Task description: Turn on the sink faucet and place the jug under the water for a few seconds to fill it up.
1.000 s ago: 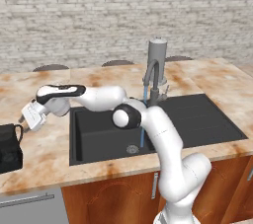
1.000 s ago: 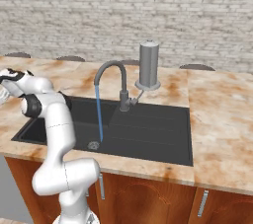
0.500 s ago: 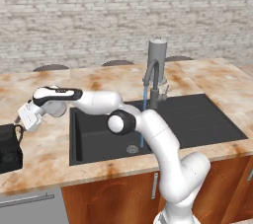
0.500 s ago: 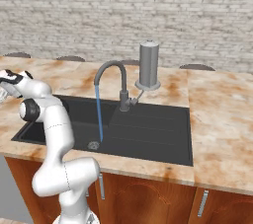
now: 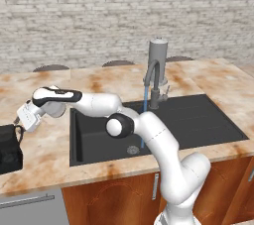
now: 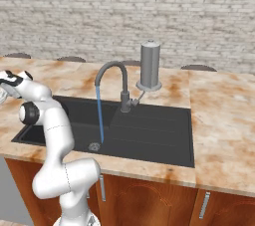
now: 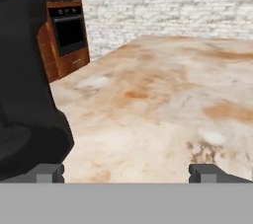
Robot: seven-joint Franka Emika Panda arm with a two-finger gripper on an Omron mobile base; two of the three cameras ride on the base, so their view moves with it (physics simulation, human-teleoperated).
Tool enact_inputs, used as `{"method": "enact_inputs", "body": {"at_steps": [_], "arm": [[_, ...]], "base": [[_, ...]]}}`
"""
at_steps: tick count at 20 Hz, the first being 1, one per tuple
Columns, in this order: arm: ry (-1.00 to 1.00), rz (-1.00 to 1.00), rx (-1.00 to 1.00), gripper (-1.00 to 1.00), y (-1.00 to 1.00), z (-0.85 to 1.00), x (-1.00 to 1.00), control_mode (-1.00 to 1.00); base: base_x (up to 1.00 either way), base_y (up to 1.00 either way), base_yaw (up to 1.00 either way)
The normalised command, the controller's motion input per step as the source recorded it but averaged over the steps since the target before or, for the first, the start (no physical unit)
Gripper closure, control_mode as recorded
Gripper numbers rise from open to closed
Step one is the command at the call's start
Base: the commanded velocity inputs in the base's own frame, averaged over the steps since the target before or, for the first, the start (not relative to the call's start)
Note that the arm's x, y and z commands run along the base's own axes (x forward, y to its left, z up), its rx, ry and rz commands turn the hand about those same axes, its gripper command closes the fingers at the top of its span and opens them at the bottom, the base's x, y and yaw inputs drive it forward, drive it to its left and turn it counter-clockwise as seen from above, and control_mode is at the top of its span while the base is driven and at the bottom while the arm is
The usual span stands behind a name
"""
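Note:
Water (image 5: 144,119) runs in a thin blue stream from the arched grey sink faucet (image 5: 151,78) into the black sink (image 5: 198,120), down to the drain (image 6: 94,146). The black jug (image 5: 10,148) stands on the counter at the far left, its thin handle toward the arm. My gripper (image 5: 20,121) hovers just right of and above it. In the hand view the jug (image 7: 24,94) looms large on the left, in front of the left fingertip (image 7: 49,172). The gripper (image 7: 127,173) is open, with only bare counter between its fingers.
A tall plain grey cylinder (image 5: 158,53) stands behind the faucet. The marbled counter (image 7: 163,94) stretches ahead of the hand, with a dark oven and wood cabinets (image 7: 66,20) beyond its edge. A brick wall backs the counter.
The arm has swung further left along the counter, bringing the hand close beside the jug. The water keeps running.

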Motion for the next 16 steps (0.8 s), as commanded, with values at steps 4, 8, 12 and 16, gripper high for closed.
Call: {"method": "enact_inputs", "body": {"at_steps": [4, 8, 12, 16], "arm": [[-0.01, 0.02, 0.00, -1.00, 0.00, 0.00, -0.05, -1.00], [-0.01, 0.02, 0.00, -1.00, 0.00, 0.00, -0.01, -1.00], [-0.02, 0.04, 0.00, -1.00, 0.00, -0.01, 0.00, -1.00], [-0.05, 0.06, 0.00, -1.00, 0.00, 0.00, 0.00, -1.00]], "base": [[0.00, 0.00, 0.00], [0.00, 0.00, 0.00], [0.00, 0.00, 0.00], [0.00, 0.00, 0.00]]}}
